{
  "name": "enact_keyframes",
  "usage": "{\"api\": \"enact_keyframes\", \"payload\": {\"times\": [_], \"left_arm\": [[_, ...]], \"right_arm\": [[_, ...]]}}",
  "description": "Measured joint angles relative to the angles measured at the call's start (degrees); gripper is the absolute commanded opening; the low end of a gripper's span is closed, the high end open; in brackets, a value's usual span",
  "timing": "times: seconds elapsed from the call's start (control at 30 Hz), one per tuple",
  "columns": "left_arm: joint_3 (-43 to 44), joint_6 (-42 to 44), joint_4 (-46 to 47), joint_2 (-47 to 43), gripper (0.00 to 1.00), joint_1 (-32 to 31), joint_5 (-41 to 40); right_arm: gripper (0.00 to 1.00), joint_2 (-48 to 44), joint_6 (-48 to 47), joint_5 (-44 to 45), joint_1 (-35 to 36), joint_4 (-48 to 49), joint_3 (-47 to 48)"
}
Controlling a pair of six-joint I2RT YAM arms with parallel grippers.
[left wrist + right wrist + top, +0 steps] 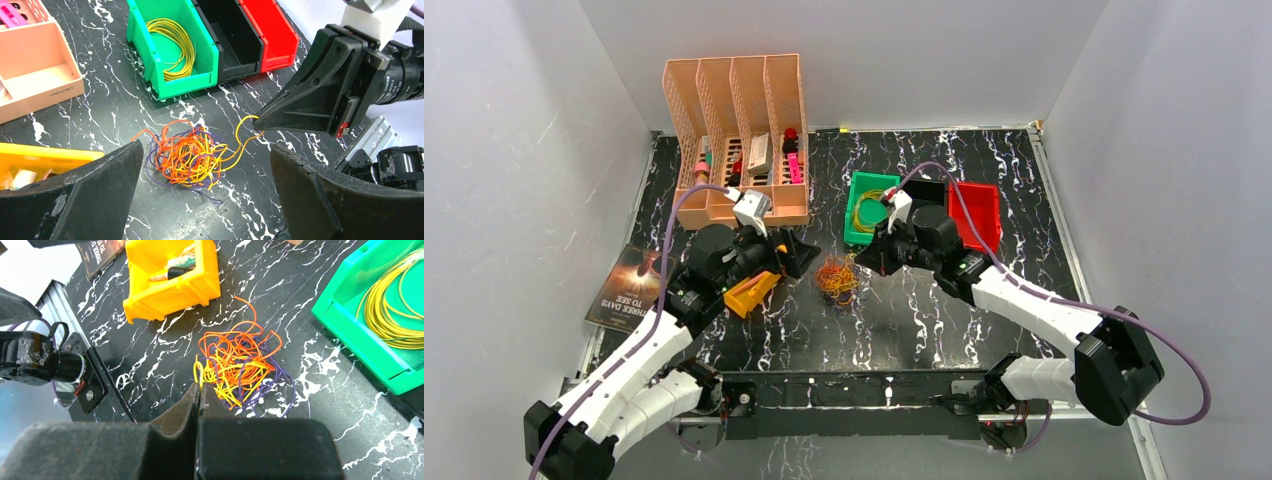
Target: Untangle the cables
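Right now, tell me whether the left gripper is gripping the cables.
No, the left gripper stands wide open, with the cables lying on the table ahead of its fingers.

table (944,320): marbled black | on it: cables (836,278), green bin (190,81), organizer (744,100), book (624,290)

The white-and-black left arm (639,355) is reaching forward and inward, its black jaws standing wide apart and holding nothing. The matching right arm (1024,300) is stretching in from the opposite side, wrist angled down, its jaws pressing together on a thin yellow cable strand (248,117).
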Motion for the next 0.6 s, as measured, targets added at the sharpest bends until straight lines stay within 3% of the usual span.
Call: {"api": "enact_keyframes", "payload": {"times": [0.37,0.6], "left_arm": [[0.2,1.3,0.3,1.7,0.98,0.0,1.7],[0.3,1.0,1.8,2.4,0.98,0.0,1.9]], "right_arm": [[0.0,-1.9,-0.6,1.7,-1.4,-1.3,0.1],[0.0,-2.4,-3.0,1.2,-1.4,-6.5,5.6]]}}
